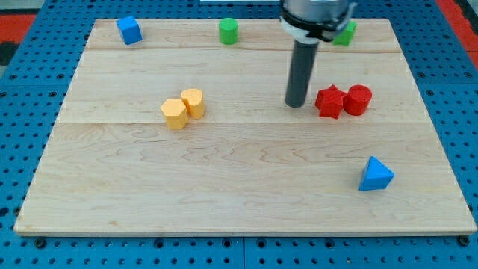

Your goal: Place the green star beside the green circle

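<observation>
1. A blue triangle (376,175) lies below-right of my tip (296,104); the bare tip grasps nothing.
2. Green star (346,33), mostly hidden, sits above-right of it; green circle (228,31) sits above-left.

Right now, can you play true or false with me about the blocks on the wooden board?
1. My tip is just to the view's left of the red star. True.
2. The green circle sits at the view's bottom edge. False: it is near the view's top edge.
3. The two yellow blocks are right next to each other. True.
4. The blue triangle is at the view's top left. False: it is at the view's bottom right; the blue cube is top left.
5. The green star is partly hidden behind the arm. True.
</observation>
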